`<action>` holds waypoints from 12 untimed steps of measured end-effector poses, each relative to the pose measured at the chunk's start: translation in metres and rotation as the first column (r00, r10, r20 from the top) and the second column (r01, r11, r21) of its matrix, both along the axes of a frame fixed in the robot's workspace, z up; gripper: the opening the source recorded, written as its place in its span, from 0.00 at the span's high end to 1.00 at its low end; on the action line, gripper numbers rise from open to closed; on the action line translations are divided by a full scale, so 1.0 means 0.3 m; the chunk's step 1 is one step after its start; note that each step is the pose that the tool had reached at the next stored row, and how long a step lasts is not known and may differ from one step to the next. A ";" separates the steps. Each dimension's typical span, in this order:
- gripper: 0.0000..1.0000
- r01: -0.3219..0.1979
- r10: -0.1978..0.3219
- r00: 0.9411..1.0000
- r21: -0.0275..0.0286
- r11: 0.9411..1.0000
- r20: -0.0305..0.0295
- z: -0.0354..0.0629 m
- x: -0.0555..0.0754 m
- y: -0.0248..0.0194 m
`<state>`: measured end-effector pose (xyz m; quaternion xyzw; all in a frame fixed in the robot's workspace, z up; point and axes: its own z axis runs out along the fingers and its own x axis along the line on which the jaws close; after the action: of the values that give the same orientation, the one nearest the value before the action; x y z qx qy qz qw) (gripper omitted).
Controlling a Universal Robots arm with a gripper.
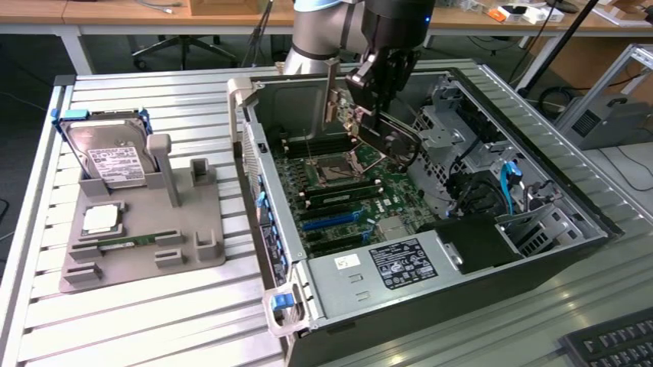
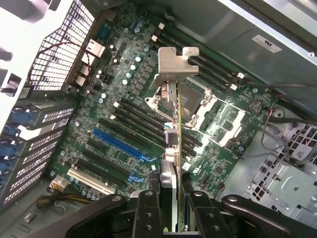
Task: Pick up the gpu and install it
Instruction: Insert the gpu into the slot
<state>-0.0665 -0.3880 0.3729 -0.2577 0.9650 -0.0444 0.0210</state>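
Closed tight on the upper edge of the thin green gpu card [image 2: 171, 134] with its silver metal end bracket: black two-fingered gripper [image 2: 173, 206]. Card upright (edge-on from the wrist), hanging above the green motherboard [image 2: 119, 114] inside the open black computer case [image 1: 540, 245], lying on the slatted metal table [image 1: 153, 84].

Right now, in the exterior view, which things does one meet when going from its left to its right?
hard drive → gpu, held in the pincer → blue cable → keyboard
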 end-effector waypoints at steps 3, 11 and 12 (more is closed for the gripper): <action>0.73 -0.007 0.007 1.000 -0.002 1.000 0.000 0.000 0.000 0.000; 0.73 -0.022 0.022 1.000 -0.005 1.000 0.000 -0.001 0.000 0.000; 0.73 -0.024 0.024 1.000 -0.006 1.000 0.000 -0.001 0.000 0.000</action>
<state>-0.0665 -0.3880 0.3726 -0.2693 0.9617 -0.0470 0.0207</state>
